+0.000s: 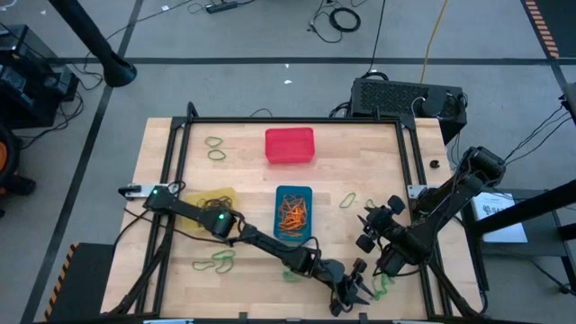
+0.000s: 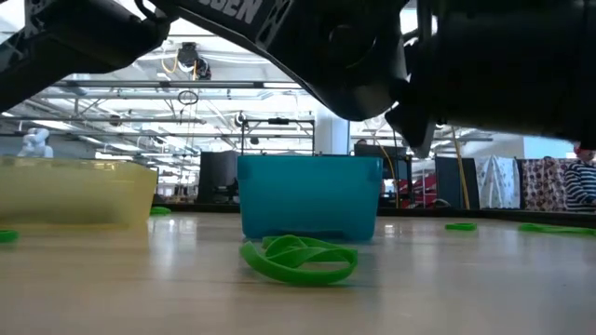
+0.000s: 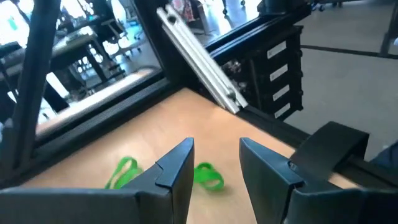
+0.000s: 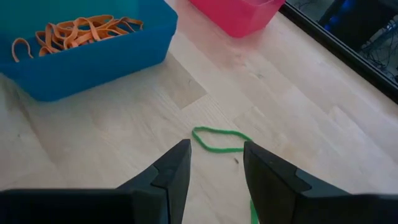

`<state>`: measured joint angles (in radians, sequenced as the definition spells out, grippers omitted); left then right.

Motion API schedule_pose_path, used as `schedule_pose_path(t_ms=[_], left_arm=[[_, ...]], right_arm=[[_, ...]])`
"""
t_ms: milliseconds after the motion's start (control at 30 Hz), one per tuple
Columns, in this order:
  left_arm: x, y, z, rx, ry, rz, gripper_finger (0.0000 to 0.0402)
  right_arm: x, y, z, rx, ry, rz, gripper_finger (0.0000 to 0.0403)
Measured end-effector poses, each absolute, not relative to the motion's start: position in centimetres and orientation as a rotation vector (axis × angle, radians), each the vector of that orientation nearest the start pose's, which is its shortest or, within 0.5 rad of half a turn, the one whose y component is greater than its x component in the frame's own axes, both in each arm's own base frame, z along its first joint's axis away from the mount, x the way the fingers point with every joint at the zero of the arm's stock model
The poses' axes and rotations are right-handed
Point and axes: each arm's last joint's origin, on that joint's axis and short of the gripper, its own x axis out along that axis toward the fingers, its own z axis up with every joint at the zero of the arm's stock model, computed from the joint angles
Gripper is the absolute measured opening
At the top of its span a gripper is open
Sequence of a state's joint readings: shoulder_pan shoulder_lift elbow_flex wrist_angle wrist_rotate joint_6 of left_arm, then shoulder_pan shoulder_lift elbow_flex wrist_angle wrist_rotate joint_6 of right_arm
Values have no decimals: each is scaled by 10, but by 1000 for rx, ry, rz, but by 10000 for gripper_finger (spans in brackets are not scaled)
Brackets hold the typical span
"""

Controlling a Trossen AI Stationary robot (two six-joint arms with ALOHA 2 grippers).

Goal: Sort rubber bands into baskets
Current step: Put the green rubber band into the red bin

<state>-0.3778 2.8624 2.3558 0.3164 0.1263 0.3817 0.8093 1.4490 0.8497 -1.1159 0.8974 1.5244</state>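
Left gripper (image 1: 353, 292) is reaching far across to the front edge of the table (image 1: 378, 153), fingers spread with nothing between them. Green rubber bands (image 3: 208, 175) are lying on the wood just ahead of its fingertips, one near dead-centre in the gap, a second a bit off to one side.

Right gripper (image 4: 214, 163) is hovering close by, also spread and holding nothing. It's looking at a thin green loop (image 4: 219, 139) lying flat just ahead, long axis crosswise to the finger gap.

Blue basket (image 1: 293, 213) is sitting mid-table, already holding orange bands (image 4: 78, 31). Red basket (image 1: 290, 146) is further back, yellow basket (image 2: 74, 191) over on the left side.

Both arms are crowding the same front corner. My read: either could descend almost straight onto its own band, but clearance between them looks tight.
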Motion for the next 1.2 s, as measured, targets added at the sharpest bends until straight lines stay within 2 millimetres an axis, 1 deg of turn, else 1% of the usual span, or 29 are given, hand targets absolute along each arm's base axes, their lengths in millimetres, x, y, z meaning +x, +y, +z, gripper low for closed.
schedule_pose_path(t_ms=[133,267,467,600,667,767,833,900,967,1100,1200], left_arm=[[570,-223,86,366,108,-534,137],[571,-217,75,364,130,-528,137],[581,-191,77,363,115,-488,137],[584,-180,73,352,161,-483,137],[584,-176,72,346,177,-481,137],[584,-175,71,302,195,-496,137],[583,-176,72,281,228,-511,137],[581,-180,78,296,254,-520,137],[578,-185,88,328,279,-506,137],[569,-194,122,379,382,-451,137],[556,-199,146,390,487,-464,137]], right_arm=[[166,136,192,77,717,-760,141],[170,135,191,79,721,-753,141],[174,136,191,72,728,-727,141],[174,136,191,64,732,-721,141],[174,137,191,95,733,-728,141],[175,140,188,204,826,-709,141],[173,143,186,221,911,-673,141],[172,147,190,179,954,-627,141],[170,147,200,151,937,-621,141],[169,148,227,201,894,-634,141],[166,153,239,247,971,-598,141]])
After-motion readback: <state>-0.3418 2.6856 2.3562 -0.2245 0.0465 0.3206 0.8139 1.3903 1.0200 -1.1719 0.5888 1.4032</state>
